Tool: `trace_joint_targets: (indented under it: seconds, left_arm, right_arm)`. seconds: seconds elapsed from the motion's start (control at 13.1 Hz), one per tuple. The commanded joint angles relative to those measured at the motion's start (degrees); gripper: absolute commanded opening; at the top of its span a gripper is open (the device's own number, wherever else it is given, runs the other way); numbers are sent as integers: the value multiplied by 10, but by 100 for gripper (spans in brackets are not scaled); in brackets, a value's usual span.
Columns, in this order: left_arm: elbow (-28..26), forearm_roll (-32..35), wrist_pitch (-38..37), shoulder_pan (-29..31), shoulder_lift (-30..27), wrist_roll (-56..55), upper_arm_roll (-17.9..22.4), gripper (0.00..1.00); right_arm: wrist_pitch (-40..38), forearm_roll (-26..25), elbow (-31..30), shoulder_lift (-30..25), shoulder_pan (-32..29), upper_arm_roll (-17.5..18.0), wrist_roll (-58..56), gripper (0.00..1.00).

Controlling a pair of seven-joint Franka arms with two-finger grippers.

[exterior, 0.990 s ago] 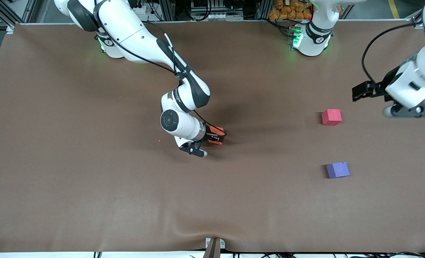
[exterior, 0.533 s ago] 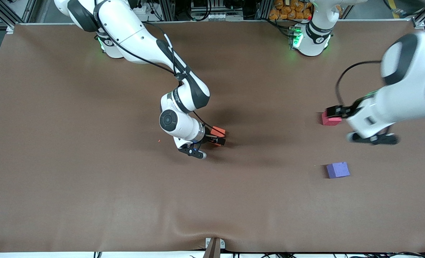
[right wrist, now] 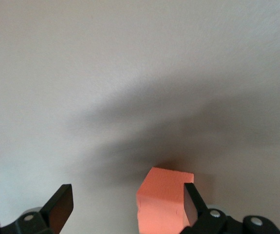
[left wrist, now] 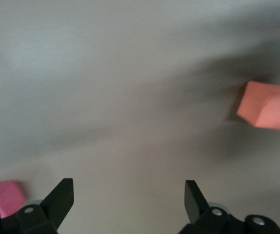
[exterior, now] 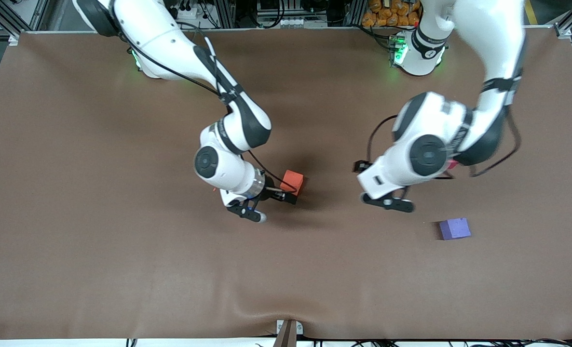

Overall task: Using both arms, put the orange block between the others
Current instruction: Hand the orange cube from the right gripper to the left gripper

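Front view: we saw the right gripper (exterior: pixel 280 196) had let go of the orange block (exterior: pixel 292 181), jaws apart, block on the table (exterior: pixel 74 193) mid-way. The left gripper (exterior: pixel 365 180) had swung in, hiding the pinkish-red cube (exterior: pixel 454 165); the purple-blue cube (exterior: pixel 455 228) lay nearer us. Left wrist view: jaws apart, pinkish-red cube (left wrist: pixel 3 195) visible. Right wrist view: block (right wrist: pixel 161 197) between open fingers (right wrist: pixel 59 204).

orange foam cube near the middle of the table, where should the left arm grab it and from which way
Grip the small bright orange foam cube across two opposite flat side faces, coming down from above. It sits flat on the brown table cover with its top clear. The right end effector is open close beside it, so it should clear first. The left end effector is open over bare cover, toward the left arm's end.
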Motion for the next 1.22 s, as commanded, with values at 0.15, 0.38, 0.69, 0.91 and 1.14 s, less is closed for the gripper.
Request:
trace_joint_targets:
  seconds: [0.15, 0.38, 0.69, 0.91, 1.14]
  left_arm:
    - [11, -5, 134, -78, 73, -95, 4, 100]
    - [13, -2, 242, -132, 114, -148, 11, 100]
    - [22, 16, 319, -185, 154, -175, 26, 100]
    - [22, 55, 320, -265, 172, -224, 101, 100]
    - [21, 55, 320, -269, 180, -227, 108, 100]
  right_arm:
    - [-140, -126, -13, -106, -78, 8, -3, 100]
    - [-214, -244, -12, -168, -127, 34, -4, 100]
    - [-324, -295, -13, -250, -185, 66, -3, 100]
    - [-372, -308, -14, -297, -228, 67, -27, 100]
    - [-408, -309, -12, -323, -284, 67, -142, 100]
